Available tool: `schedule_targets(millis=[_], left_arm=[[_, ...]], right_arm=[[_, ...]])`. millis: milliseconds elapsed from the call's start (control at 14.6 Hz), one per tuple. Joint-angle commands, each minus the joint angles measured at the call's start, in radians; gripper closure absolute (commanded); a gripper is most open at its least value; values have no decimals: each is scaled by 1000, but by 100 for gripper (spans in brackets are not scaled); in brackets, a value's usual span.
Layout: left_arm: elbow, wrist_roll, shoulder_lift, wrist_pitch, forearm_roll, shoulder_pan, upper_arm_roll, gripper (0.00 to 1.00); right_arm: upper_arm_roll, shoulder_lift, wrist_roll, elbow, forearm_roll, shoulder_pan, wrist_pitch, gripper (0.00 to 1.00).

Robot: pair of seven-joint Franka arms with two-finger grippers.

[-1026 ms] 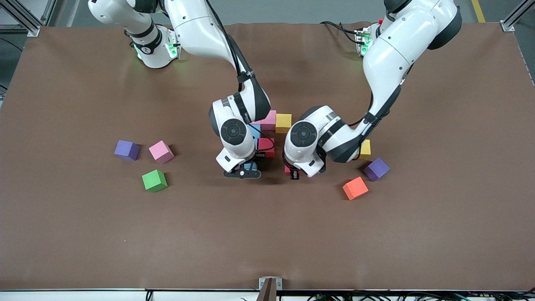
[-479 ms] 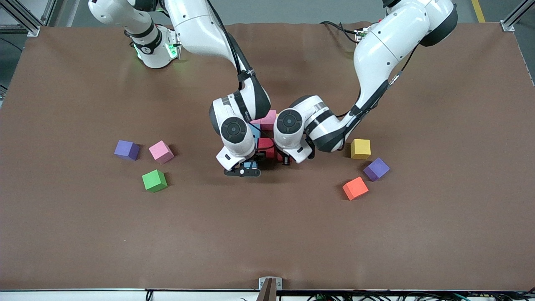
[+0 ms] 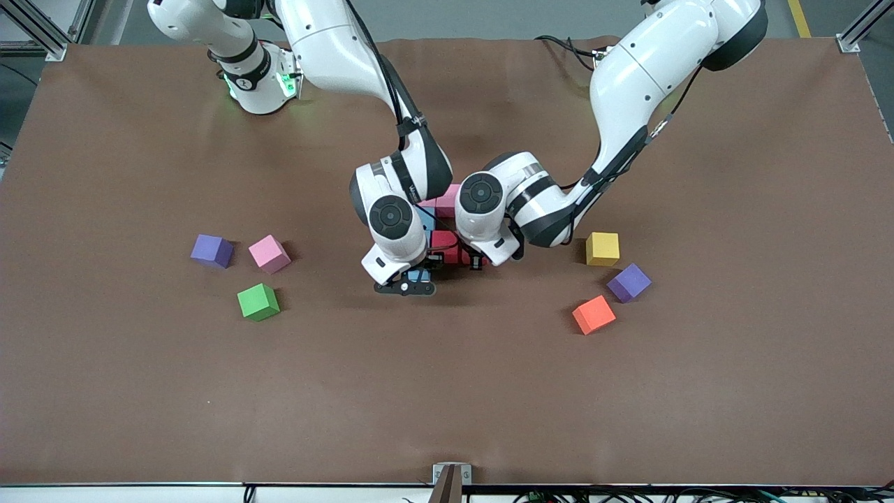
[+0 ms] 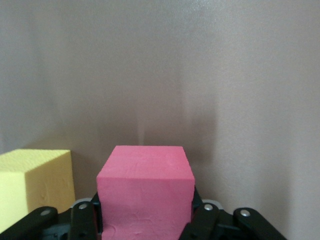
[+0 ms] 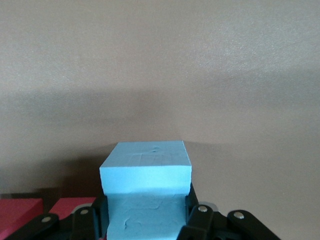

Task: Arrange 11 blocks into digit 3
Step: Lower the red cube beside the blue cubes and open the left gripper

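The partly built digit 3 sits mid-table under both wrists: a pink block (image 3: 448, 200), a light blue block (image 3: 424, 219) and a red block (image 3: 444, 244) show. My right gripper (image 3: 412, 278) is shut on a light blue block (image 5: 146, 172) at the end of the figure nearest the front camera, with two red blocks (image 5: 67, 206) beside it. My left gripper (image 3: 478, 261) is shut on a red block (image 4: 145, 192), low against the figure on the side toward the left arm's end. A yellow block (image 4: 35, 185) lies right beside it.
Loose blocks toward the right arm's end: purple (image 3: 211, 250), pink (image 3: 269, 253), green (image 3: 258, 302). Toward the left arm's end: yellow (image 3: 602, 249), purple (image 3: 628, 282), orange (image 3: 594, 314). The table edge nearest the front camera carries a small metal bracket (image 3: 450, 475).
The left arm has carried its red block away from the front camera and toward the figure, uncovering the loose yellow block and hiding the figure's yellow one. The right arm has stayed put.
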State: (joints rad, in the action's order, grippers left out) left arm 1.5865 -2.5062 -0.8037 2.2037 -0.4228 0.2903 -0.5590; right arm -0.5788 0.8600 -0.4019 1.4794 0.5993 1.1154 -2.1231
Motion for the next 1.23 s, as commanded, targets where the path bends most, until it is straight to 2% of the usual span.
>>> schedule_targets(millis=[0,889,1094,1163], left_arm=[[20,-40,28,21,7,3,7,75],[24,-40,12,51,-16,16,14,72],[23,-39,8,54,-17,16,16,63],[23,-39,6,54,-36,16,14,54]], right_arm=[[5,-21,1,55,7,20,-6,99],[5,-21,6,48,4,15,-3,98],[5,-22,6,45,4,15,-3,98],[5,-22,6,45,4,15,-3,98]])
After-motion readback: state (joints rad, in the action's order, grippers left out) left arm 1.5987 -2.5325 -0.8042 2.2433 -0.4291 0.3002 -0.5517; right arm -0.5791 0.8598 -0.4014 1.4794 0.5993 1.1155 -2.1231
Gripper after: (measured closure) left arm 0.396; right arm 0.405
